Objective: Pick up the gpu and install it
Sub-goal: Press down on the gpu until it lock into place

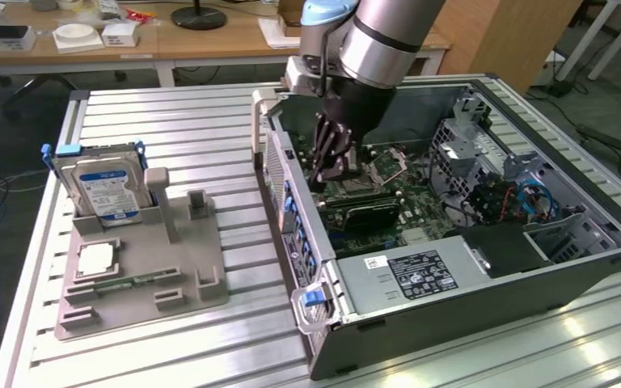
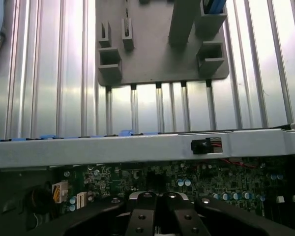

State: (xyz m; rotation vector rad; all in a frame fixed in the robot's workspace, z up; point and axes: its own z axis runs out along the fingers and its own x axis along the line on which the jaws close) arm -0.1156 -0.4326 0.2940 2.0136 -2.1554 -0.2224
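Slatted aluminium table (image 1: 181,121) bearing an open computer case (image 1: 483,291) laid on its side toward the exterior view's right, with the green motherboard (image 1: 419,218) exposed and a grey power supply (image 1: 413,275) at the near end. Silver-and-blue robot arm (image 1: 381,40) reaching down from above into the case. Grey parts fixture (image 1: 181,267) on the table toward the exterior view's left, well apart from the arm, holding an upright hard drive (image 1: 100,186) with a blue-white label, a square processor chip (image 1: 97,259) lying flat, and a narrow green memory stick (image 1: 127,283) beside it. Dark-faced gpu (image 1: 367,212) inside the case, on the motherboard, just below and beside the tip of the gripper (image 1: 330,174) (contact between the two not discernible). Black gripper hanging over the board near the case's long wall, fingers pressed together with no gap visible. In the wrist view, the same fingers (image 2: 140,216) drawn side by side above the motherboard's rows of capacitors, the case's wall running across just beyond them, and the fixture on the table slats farther off; nothing discernible pinched between the pads.
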